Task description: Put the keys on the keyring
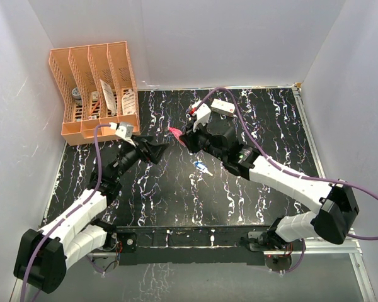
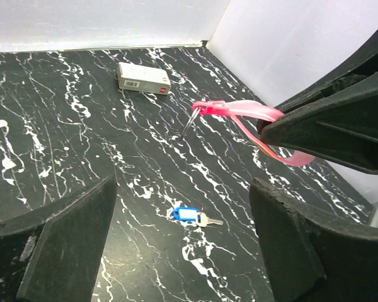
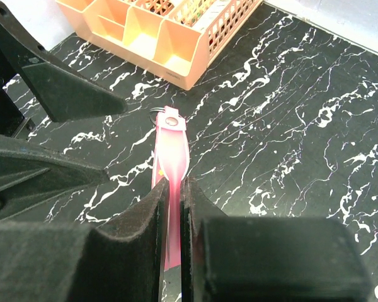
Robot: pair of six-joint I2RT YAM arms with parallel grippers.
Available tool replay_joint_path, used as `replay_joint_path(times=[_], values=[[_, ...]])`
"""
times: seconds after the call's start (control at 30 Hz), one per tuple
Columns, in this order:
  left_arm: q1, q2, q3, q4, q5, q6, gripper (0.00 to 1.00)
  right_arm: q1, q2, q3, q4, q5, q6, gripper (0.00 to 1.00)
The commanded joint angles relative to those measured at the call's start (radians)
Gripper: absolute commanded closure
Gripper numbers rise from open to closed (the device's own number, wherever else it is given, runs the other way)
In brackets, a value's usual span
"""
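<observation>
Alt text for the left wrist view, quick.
The shut right end effector holds a slim pink strap, small metal ring at its tip, above the black marbled table, ahead of the open left end effector. A blue-headed key lies on the table; a white rectangular box sits farther back.

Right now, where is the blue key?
Top view: the blue key lies on the table near centre, just base-side of the right gripper holding the pink strap.

1. From overhead I see a black marble-patterned worktop with white veins (image 1: pixel 157 195).
2. Around it stand plain white wall panels (image 1: pixel 239 38) at the back, left and right.
3. In the far-left corner sits an orange plastic slotted file rack (image 1: pixel 82 133).
4. The light is soft and even.
</observation>
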Motion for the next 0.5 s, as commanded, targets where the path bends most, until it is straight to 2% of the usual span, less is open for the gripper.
replay_joint_path(times=[0.0,0.17,0.47], values=[[-0.013,-0.008,0.034,0.019,-0.055,0.058,0.18,-0.007,-0.044,-0.005,0.035,-0.012,0.007,0.91],[-0.018,0.004,0.034,0.04,-0.08,0.085,0.29,-0.007,-0.05,-0.011,0.024,-0.032,0.008,0.92],[-0.022,0.048,0.032,0.111,-0.062,0.101,0.36,-0.007,-0.06,-0.014,0.01,-0.062,0.017,0.92]])
